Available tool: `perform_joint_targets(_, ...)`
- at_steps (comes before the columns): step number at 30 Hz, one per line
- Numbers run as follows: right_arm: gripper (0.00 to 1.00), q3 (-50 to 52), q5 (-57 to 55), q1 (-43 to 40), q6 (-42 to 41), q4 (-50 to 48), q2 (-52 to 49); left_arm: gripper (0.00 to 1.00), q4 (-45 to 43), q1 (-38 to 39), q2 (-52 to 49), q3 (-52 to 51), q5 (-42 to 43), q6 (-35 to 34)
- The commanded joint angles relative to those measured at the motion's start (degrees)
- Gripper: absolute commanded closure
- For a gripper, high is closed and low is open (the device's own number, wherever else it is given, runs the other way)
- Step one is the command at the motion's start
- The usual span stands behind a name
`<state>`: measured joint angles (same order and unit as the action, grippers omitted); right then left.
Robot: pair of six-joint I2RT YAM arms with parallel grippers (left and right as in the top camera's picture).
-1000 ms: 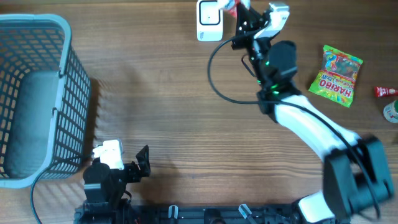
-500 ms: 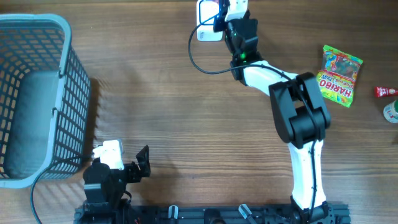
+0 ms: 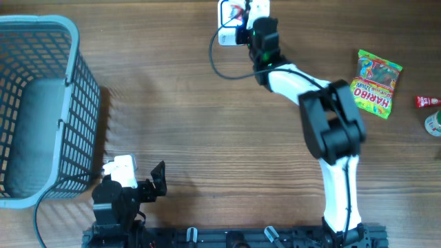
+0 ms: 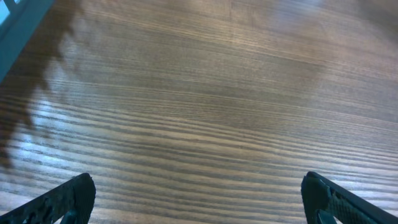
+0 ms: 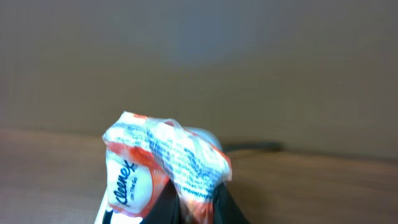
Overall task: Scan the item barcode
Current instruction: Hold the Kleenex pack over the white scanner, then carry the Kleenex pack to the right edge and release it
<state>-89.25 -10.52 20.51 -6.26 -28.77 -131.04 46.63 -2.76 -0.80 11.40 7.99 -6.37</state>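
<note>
A white-and-orange Kleenex tissue pack (image 5: 165, 165) is pinched at its lower edge by my right gripper (image 5: 198, 205), which is shut on it. From overhead, the right gripper (image 3: 249, 15) holds the pack (image 3: 238, 9) over the white barcode scanner (image 3: 227, 27) at the table's far edge. A corner of the scanner (image 5: 102, 214) shows below the pack in the right wrist view. No barcode is legible. My left gripper (image 3: 158, 179) rests near the front left, and in its wrist view it (image 4: 199, 199) is open over bare wood.
A grey-blue wire basket (image 3: 86, 103) stands at the left, its edge (image 4: 18, 15) in the left wrist view. A Haribo bag (image 3: 373, 84), a small red item (image 3: 427, 101) and a round item (image 3: 434, 125) lie at the right. The right arm's own black cable (image 3: 224, 65) loops beside it.
The right arm swung left and brought the tissue pack over the scanner, then shifted only slightly. The left arm has not moved.
</note>
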Motion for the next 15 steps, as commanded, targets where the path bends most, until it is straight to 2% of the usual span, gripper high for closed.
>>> perform_joint_targets(1, 0.96, -1.5, -27.4, -1.9, 7.7, 11.0, 16.7, 0.0, -0.1, -0.2, 0.4, -0.6, -0.1, -0.3)
perform_joint_targets(4, 0.96, -1.5, -44.9, -8.6, 12.5, 19.1, 21.3, 0.0, -0.1, -0.2, 0.4, -0.6, -0.2, -0.3)
perform_joint_targets(6, 0.96, -1.2, -47.9, -17.7, 11.8, 27.7, 21.3, 0.0, -0.1, -0.2, 0.4, -0.6, -0.1, -0.3)
perform_joint_targets(7, 0.95, -0.8, -47.7, -21.6, 8.7, 31.9, 20.9, 0.0, -0.1, -0.2, 0.4, -0.6, -0.1, -0.3)
perform_joint_targets(9, 0.96, 0.6, -42.5, -29.9, -3.0, 40.3, 19.7, 0.0, -0.1, -0.2, 0.4, -0.6, -0.2, -0.3)
perform_joint_targets(10, 0.96, 1.2, -35.1, -34.3, -7.5, 44.1, 18.3, 0.0, -0.1, -0.2, 0.4, -0.6, -0.2, -0.3)
perform_joint_targets(13, 0.96, 1.7, -14.8, -42.7, -8.9, 47.2, 12.5, 0.0, -0.1, -0.2, 0.4, -0.6, -0.1, -0.3)
perform_joint_targets(15, 0.96, 1.7, -12.5, -43.5, -8.9, 47.6, 9.7, 0.0, -0.1, -0.2, 0.4, -0.6, -0.2, -0.3)
